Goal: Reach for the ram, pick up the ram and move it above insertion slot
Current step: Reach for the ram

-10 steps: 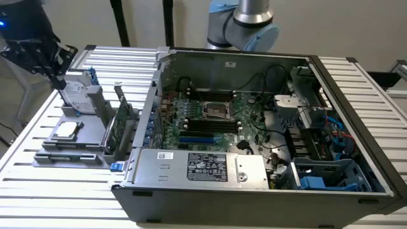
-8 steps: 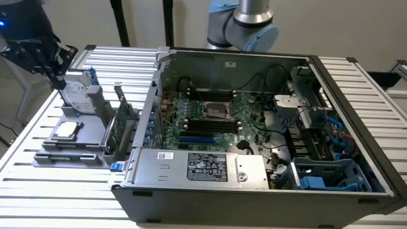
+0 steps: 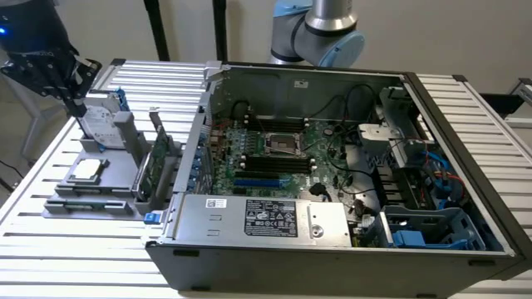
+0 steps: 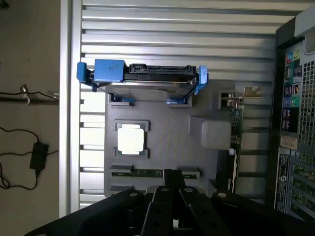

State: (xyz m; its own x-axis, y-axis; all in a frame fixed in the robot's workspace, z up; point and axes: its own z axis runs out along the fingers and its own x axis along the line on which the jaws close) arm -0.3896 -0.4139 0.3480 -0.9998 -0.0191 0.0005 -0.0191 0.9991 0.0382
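While the black jointed gripper (image 3: 76,111) hangs over the grey moulded holder tray (image 3: 119,179), its fingers look pressed together with nothing pinched between them. The ram (image 3: 87,204), a long thin green circuit-board stick, lies flat along the tray's edge nearest the exterior camera, well below the gripper. Beyond the ram sit a silver hard drive in a blue bracket (image 3: 99,121) and a square silver processor chip (image 3: 89,169). A wider green expansion card (image 3: 158,159) stands upright beside the open grey computer case (image 3: 332,269).

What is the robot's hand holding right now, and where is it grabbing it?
Nothing. The gripper hangs in the air above the gray tray, and the ram stick lies in that tray, untouched.
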